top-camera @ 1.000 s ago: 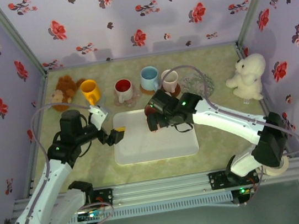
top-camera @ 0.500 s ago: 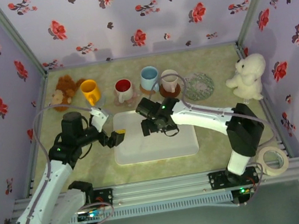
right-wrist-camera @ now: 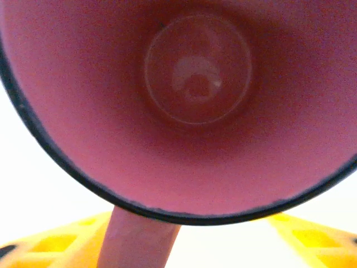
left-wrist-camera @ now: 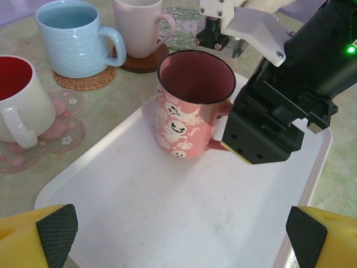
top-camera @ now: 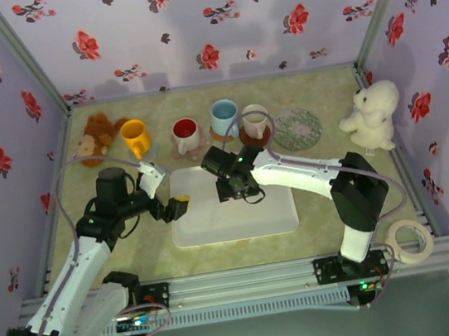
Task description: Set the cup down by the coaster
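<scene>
One pink cup (left-wrist-camera: 184, 120) with white ghost faces and black rim

White arm links (top-camera: 301, 176), black joints and wrist housing (left-wrist-camera: 290, 106) (green light (left-wrist-camera: 350, 49) lit), yellow jaws, black pads (left-wrist-camera: 56, 234), grey cables (top-camera: 56, 185).

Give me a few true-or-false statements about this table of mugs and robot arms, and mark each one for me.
1. The pink ghost-printed ceramic mug stands upright on the white plastic tray. True.
2. The pale blue ceramic mug lies on its side. False: it stands upright on a round woven coaster.
3. The left tool grips the pink mug. False: it is open over the tray, apart from the mug.
4. The round green patterned coaster carries no mug. True.
5. The right tool has a finger on each side of the mug's handle. True.
</scene>
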You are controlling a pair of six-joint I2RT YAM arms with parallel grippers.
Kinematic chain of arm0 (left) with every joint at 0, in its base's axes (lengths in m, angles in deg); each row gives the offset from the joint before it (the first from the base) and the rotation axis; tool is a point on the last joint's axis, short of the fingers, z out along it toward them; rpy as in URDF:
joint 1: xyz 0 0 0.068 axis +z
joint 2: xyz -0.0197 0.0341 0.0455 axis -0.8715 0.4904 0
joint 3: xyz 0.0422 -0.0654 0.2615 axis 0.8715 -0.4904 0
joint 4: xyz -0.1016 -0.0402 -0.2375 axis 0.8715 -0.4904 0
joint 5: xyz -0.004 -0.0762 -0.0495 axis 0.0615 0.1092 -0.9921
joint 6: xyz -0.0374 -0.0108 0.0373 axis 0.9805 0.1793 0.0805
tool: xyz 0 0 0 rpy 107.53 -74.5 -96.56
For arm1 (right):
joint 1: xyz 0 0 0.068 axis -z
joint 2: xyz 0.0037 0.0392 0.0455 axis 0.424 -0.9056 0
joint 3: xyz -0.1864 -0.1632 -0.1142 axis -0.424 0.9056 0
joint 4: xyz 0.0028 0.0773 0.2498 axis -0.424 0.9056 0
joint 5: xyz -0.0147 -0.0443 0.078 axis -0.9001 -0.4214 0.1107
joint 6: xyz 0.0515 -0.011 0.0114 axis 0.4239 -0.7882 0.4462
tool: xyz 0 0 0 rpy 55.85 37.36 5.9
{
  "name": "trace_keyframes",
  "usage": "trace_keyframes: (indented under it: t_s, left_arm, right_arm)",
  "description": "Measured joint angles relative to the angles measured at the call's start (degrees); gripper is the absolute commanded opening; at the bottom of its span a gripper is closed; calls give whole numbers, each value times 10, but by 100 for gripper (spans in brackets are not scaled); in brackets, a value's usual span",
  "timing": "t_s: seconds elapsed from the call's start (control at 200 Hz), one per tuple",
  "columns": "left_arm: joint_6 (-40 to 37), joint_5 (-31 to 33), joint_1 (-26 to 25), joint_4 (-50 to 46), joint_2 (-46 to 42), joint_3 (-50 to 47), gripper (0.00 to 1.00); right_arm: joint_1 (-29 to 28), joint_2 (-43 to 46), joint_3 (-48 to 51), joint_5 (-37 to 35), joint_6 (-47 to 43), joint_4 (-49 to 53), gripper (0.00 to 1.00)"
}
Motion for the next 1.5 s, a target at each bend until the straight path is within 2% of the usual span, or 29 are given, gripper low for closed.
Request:
trace_keyframes:
  t_s: [0.495,1.17,1.5]
  left_arm:
    - [0,-13,0,4,23,0,99]
    - [1,-21,0,10,38,0,99]
    - [3,-21,0,16,48,0,99]
  right_arm:
    - [5,0,0,-7,-9,14,36]
    - [5,-13,0,-12,-15,18,18]
    - [5,-12,0,-16,-26,20,0]
